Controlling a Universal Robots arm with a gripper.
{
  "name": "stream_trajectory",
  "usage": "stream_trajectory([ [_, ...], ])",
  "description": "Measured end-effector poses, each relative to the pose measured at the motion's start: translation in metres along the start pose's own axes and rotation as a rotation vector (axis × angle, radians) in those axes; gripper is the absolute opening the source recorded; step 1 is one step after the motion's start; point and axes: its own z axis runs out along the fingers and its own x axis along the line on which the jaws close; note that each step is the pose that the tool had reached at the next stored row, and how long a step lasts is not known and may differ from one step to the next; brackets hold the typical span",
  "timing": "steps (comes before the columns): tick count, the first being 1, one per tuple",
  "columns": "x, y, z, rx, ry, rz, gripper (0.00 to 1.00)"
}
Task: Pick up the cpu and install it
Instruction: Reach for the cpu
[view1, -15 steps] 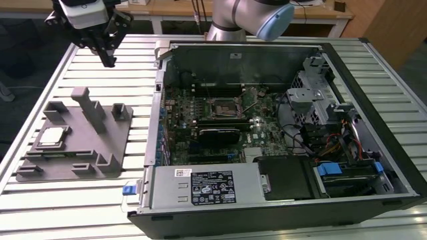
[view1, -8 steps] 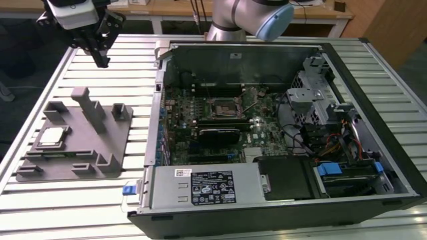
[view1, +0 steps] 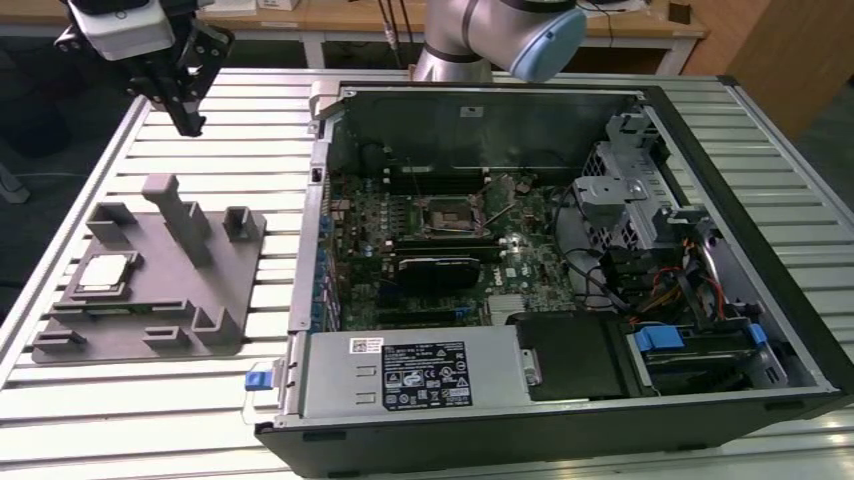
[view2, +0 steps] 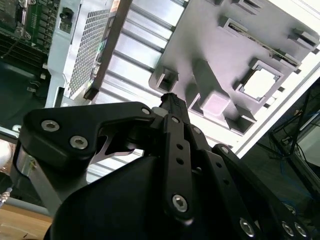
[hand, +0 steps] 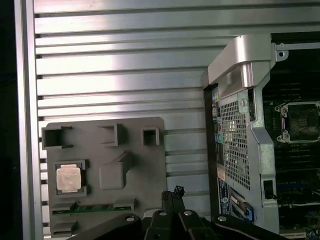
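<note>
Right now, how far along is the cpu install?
Nothing looks done yet: the cpu lies in its recess on the grey fixture, and the motherboard socket shows no silver chip. The gripper hangs shut and empty above the table, apart from the fixture. Both the pick-up and the install are left.

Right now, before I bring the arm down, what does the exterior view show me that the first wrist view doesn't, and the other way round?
Exterior view adds: the open case's full interior, with the power supply, drive cage and cables, plus the arm. First wrist view adds: the case's perforated rear panel face-on and a green strip slotted in the grey fixture. Both share: the cpu lying in that fixture's pocket, the motherboard socket, the slatted table, and the end effector, shut and empty.
</note>
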Motion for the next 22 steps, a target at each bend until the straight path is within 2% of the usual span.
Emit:
stream_trajectory([
  [12,0.0175,-0.0016,0.0016,-0.0001,-0.0001,0.0,0.11],
  [22,0.0272,-0.0027,0.0049,0.0,0.0001,0.0,0.11],
])
